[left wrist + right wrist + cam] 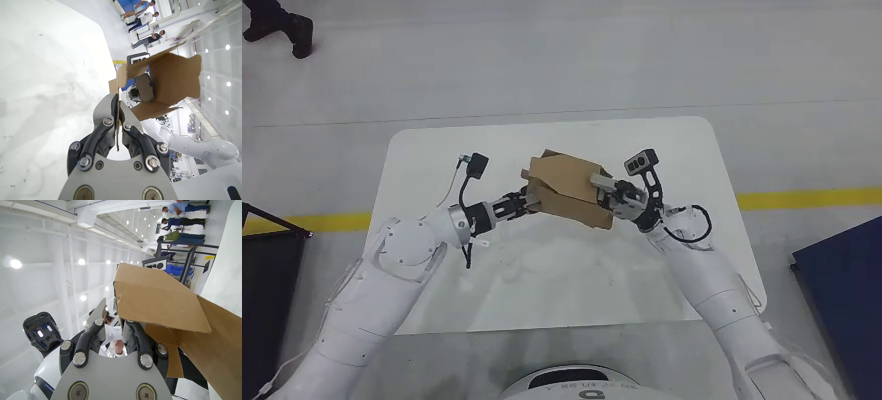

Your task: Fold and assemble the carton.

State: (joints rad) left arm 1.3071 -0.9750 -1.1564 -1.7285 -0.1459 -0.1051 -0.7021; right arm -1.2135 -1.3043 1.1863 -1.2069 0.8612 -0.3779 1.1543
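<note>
A brown carton (567,185) with loose flaps is held above the middle of the white table (442,160), between both arms. My left gripper (532,200) is at its left side, shut on the edge of one flap (118,106). The carton's open inside (175,81) faces that wrist. My right gripper (604,188) is at the carton's right side and stands open astride a wall (157,302). One finger (97,313) is outside, with a gap to the cardboard. The other finger (144,87) is inside the carton.
The table's bare surface (47,66) spreads around and below the carton. A dark frame (262,260) stands off the table's left side, and a blue bin (842,280) stands off its right side.
</note>
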